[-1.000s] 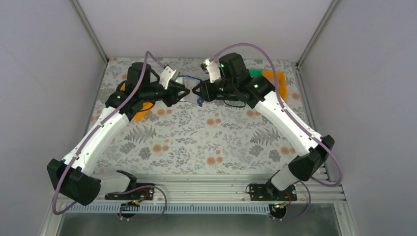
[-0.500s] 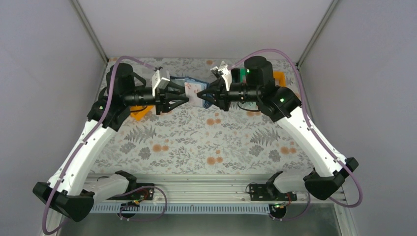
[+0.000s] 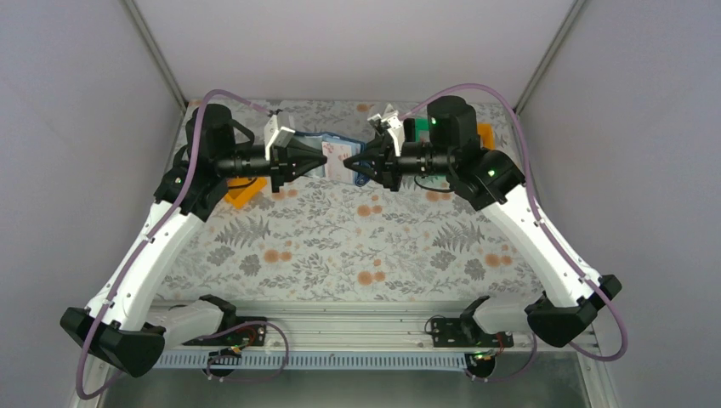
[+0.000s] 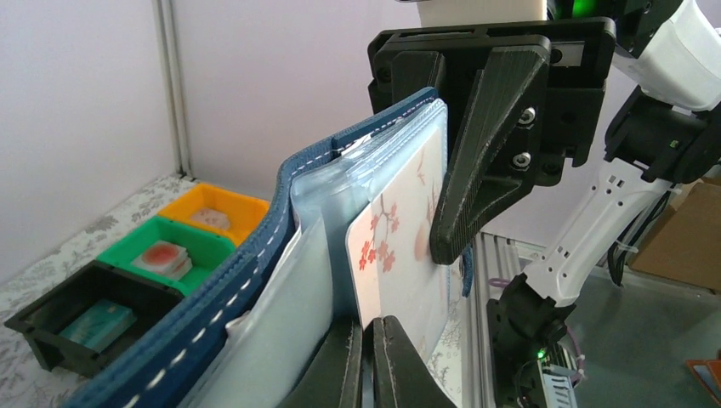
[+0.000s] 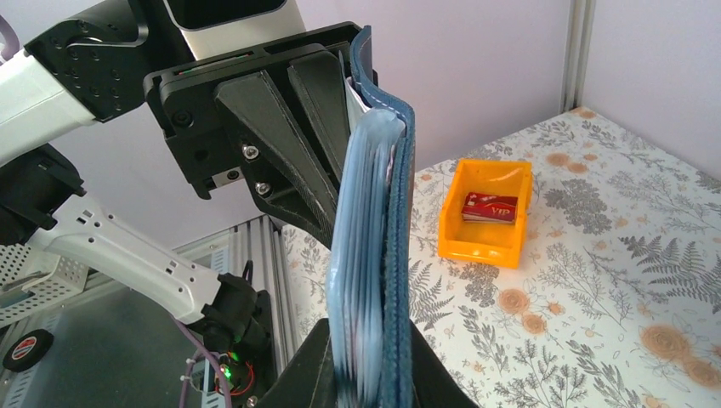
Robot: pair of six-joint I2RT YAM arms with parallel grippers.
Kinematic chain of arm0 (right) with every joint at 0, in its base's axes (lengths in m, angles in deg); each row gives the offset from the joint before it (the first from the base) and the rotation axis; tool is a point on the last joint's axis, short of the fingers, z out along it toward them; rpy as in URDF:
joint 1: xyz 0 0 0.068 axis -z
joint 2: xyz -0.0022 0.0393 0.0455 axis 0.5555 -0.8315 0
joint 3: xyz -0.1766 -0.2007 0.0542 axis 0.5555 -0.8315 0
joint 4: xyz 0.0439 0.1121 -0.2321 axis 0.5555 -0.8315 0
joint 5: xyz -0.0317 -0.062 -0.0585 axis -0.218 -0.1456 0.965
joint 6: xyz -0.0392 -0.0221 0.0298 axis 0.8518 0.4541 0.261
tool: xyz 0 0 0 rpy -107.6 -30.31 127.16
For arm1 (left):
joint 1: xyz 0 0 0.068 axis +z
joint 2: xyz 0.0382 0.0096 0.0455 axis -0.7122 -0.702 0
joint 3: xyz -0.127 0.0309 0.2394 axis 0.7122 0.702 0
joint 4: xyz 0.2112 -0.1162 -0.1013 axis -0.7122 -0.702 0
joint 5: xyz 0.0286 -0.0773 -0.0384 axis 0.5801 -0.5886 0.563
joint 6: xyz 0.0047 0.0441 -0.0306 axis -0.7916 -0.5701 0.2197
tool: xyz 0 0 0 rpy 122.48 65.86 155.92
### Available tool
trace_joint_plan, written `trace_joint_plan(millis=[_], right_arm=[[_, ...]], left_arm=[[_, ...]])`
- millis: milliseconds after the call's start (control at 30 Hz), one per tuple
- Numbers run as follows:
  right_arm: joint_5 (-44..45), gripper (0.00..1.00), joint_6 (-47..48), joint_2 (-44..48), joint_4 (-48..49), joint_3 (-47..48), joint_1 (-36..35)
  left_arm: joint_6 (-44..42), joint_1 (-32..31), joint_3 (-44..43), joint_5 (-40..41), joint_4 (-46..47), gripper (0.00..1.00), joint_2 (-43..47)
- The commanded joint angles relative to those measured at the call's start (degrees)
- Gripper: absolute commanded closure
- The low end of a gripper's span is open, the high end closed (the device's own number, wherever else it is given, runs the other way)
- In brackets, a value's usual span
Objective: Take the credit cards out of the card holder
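The navy card holder hangs upright in the air at the back centre, between both grippers. My right gripper is shut on its edge; in the right wrist view the holder stands edge-on between my right gripper's jaws. My left gripper is shut on the corner of a white credit card with red blossoms, which sticks out of the holder's light blue sleeves. The left gripper faces the right one, almost touching.
At the back right stand a black bin with a teal card, a green bin and an orange bin, each with cards. Another orange bin with a red card sits at the left.
Both arms rose and levelled out over the last second. The left gripper's fingers, spread half a second ago, have closed on the white card. The holder stays in the right gripper.
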State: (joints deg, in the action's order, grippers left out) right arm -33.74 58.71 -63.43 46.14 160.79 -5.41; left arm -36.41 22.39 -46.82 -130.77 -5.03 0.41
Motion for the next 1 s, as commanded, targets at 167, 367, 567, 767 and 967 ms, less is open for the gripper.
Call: trace_joint_plan(millis=[167,367,567,767,967], right_arm=[[-7.8,0.88,0.9,0.1,7.4,-4.6,-0.2],[-9.5,0.86,-0.3,1.0,8.9,-12.7,0.4],[-11.1,0.82,-0.7,3.1,9.5,-17.1,1.5],[-13.6,0.87,0.7,3.7,8.4,-17.3,2.7],[-18.1,0.95,3.8,3.3,4.9,-15.5,4.5]], left_arm=[[-0.6,-0.6,3.1,-8.3,0.9,0.98,0.5],[2.2,0.2,13.0,-7.6,3.1,0.98,1.6],[0.1,0.7,14.5,-8.9,2.9,0.98,1.7],[-1.7,1.3,13.6,-11.6,1.7,0.98,1.7],[-9.4,2.3,10.9,-15.0,-6.0,0.98,0.9]])
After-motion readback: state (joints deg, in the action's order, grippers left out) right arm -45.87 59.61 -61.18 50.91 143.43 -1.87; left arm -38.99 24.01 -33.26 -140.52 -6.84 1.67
